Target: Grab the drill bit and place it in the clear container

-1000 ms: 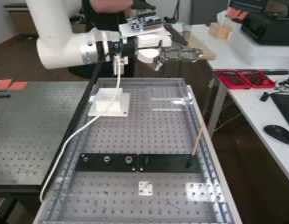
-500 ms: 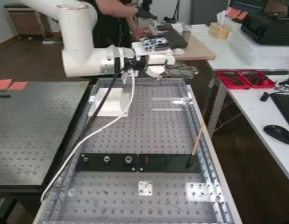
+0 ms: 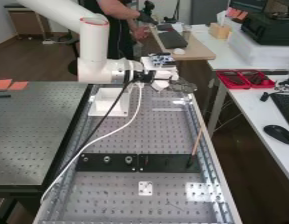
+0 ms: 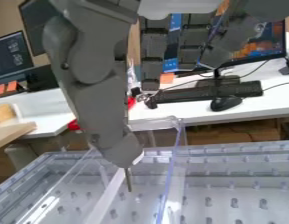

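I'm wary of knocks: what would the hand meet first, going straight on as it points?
The hand, drill bit foremost, would probably meet the clear container first; wall or floor is unclear.

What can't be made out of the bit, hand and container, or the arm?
- Upper end of the drill bit: wrist view, hidden behind the hand.
- Part of the clear container: wrist view, cut off by the edge.
- Base of the arm: high view, cut off by the edge.
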Controlling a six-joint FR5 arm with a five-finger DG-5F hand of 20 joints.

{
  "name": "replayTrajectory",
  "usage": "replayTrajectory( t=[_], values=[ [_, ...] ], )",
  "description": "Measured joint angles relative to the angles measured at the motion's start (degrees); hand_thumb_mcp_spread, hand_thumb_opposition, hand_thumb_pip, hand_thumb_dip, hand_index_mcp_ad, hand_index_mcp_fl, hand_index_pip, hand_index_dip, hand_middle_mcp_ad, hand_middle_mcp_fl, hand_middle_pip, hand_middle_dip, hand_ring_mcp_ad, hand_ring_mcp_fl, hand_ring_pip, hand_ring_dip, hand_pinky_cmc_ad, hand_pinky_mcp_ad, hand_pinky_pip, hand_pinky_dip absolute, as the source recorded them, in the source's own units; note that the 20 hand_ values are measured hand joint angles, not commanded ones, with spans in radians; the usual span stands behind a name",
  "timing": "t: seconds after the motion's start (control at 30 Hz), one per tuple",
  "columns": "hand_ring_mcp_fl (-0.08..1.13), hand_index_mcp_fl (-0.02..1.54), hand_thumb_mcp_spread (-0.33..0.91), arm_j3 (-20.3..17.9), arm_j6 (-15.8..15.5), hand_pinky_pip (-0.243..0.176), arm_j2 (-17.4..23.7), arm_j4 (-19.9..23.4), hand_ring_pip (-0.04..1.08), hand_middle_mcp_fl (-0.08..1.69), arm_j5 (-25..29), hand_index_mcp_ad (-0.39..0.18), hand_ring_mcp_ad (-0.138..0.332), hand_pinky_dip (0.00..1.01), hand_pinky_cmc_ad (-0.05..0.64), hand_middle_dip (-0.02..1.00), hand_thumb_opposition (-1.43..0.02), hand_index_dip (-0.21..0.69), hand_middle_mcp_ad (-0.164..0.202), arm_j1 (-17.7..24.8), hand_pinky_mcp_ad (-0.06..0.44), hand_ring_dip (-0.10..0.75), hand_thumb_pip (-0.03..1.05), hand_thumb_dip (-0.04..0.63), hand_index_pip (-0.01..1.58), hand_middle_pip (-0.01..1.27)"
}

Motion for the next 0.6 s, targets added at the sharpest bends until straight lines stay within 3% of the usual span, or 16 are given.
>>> replayTrajectory(
  t=[0.2, 0.33, 0.4, 0.6],
  values=[
    [0.10, 0.69, 0.75, 0.4, 0.0, -0.075, -0.5, -0.8, 0.10, 0.33, 0.5, -0.183, 0.133, 0.18, 0.367, 0.16, -0.97, 0.197, 0.012, 0.0, 0.113, 0.010, 0.50, 0.300, 1.23, 0.14],
    [0.09, 0.59, 0.61, 0.8, -0.2, -0.075, -0.6, -1.9, 0.10, 0.28, 0.2, -0.169, 0.124, 0.18, 0.363, 0.16, -0.91, 0.209, 0.012, -0.1, 0.115, 0.010, 0.50, 0.304, 1.21, 0.13],
    [0.07, 0.37, 0.56, 1.0, -0.1, -0.075, -0.6, -2.6, 0.10, 0.25, -0.2, -0.168, 0.136, 0.18, 0.363, 0.16, -0.88, 0.171, 0.014, -0.2, 0.113, 0.010, 0.51, 0.300, 1.13, 0.13],
    [0.03, 0.16, 0.47, 1.1, 0.0, -0.077, -0.2, -2.7, 0.09, 0.19, -0.2, -0.126, 0.141, 0.20, 0.346, 0.16, -0.84, 0.148, 0.012, -0.4, 0.117, 0.010, 0.62, 0.300, 1.00, 0.13]
  ],
)
